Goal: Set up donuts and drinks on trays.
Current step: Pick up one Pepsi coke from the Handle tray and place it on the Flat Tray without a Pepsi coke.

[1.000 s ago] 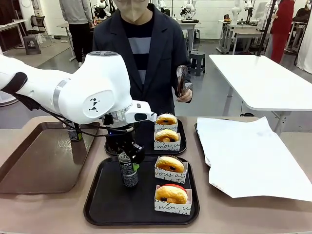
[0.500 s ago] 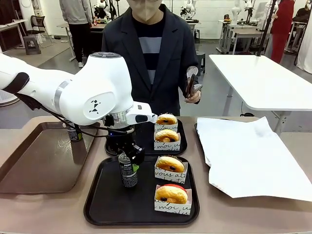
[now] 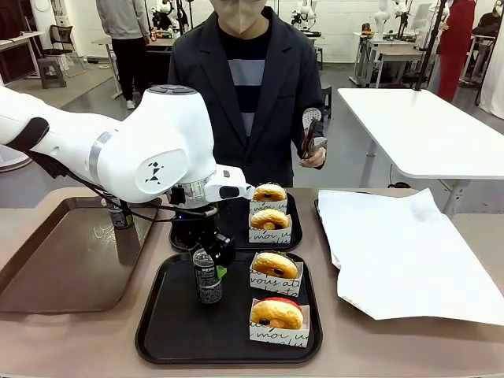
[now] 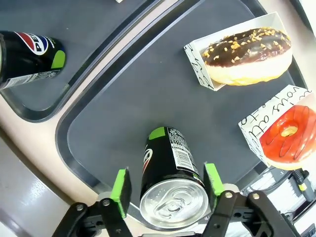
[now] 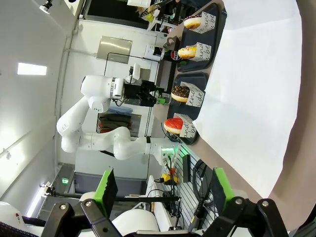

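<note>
My left gripper (image 3: 208,260) (image 4: 167,185) stands open around an upright black drink can (image 3: 208,277) (image 4: 170,182) on the near black tray (image 3: 177,331) (image 4: 123,108); a thin gap shows beside one green pad. That tray also holds a chocolate-iced donut (image 3: 275,268) (image 4: 247,49) and a red-iced donut (image 3: 276,313) (image 4: 286,136) in white sleeves. The far black tray (image 3: 236,236) (image 4: 98,29) carries two donuts (image 3: 269,206) and a second can (image 4: 27,57). My right gripper (image 5: 160,190) is open and holds nothing, high off to the table's side.
A long brown tray (image 3: 71,252) at the left has one more can (image 3: 120,213) at its far edge. A large white paper sheet (image 3: 402,252) covers the table's right side. Behind the trays the person holds tongs (image 3: 309,134) up at chest height.
The left gripper's fingers have spread away from the can, which stands on the near tray. The person's hand with the tongs has shifted a little to the right.
</note>
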Available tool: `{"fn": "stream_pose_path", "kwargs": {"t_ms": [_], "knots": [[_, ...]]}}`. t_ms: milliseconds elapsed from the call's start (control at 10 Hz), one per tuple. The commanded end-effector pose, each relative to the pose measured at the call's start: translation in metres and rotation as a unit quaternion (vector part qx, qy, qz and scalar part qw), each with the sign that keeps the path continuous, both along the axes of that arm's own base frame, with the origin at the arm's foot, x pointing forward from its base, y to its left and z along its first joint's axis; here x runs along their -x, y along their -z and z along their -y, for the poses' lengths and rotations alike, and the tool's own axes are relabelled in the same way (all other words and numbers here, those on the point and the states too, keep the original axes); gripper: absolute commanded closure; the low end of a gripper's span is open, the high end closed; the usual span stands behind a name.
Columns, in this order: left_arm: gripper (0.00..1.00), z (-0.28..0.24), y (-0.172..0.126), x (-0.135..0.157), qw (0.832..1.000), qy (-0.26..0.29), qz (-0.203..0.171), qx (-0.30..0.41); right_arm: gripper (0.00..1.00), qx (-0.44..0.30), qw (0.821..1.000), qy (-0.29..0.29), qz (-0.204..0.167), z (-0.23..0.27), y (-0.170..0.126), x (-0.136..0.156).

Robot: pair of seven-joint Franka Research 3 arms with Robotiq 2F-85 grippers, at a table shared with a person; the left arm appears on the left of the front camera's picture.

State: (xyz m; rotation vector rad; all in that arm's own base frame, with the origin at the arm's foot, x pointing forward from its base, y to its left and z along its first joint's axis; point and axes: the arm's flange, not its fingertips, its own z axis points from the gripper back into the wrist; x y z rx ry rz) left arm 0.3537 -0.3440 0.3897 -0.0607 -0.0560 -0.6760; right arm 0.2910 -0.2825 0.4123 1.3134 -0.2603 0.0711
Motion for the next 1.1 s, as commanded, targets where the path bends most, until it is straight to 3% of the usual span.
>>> {"fn": "stream_pose_path", "kwargs": {"t_ms": [0, 500, 700, 900, 1000], "knots": [[0.03, 0.001, -0.005, 0.0, 1.0, -0.014, 0.019, -0.011, 0.0, -0.004, 1.0, 0.0, 0.004, 0.0, 0.0, 0.001], [0.0, -0.001, -0.012, 0.003, 0.999, -0.018, 0.024, -0.011, 0.0, -0.004, 1.0, 0.0, 0.004, 0.0, 0.0, 0.001], [0.0, -0.012, -0.049, 0.015, 0.998, -0.055, 0.019, -0.02, 0.0, -0.004, 1.0, 0.0, 0.004, 0.0, 0.0, 0.001], [0.0, -0.041, -0.097, 0.039, 0.996, -0.08, -0.009, -0.027, 0.0, -0.004, 1.0, 0.0, 0.004, 0.0, 0.0, 0.001], [0.0, -0.055, -0.107, 0.051, 0.996, -0.076, -0.029, -0.033, 0.0, -0.004, 1.0, 0.0, 0.004, 0.0, 0.0, 0.001]]}}
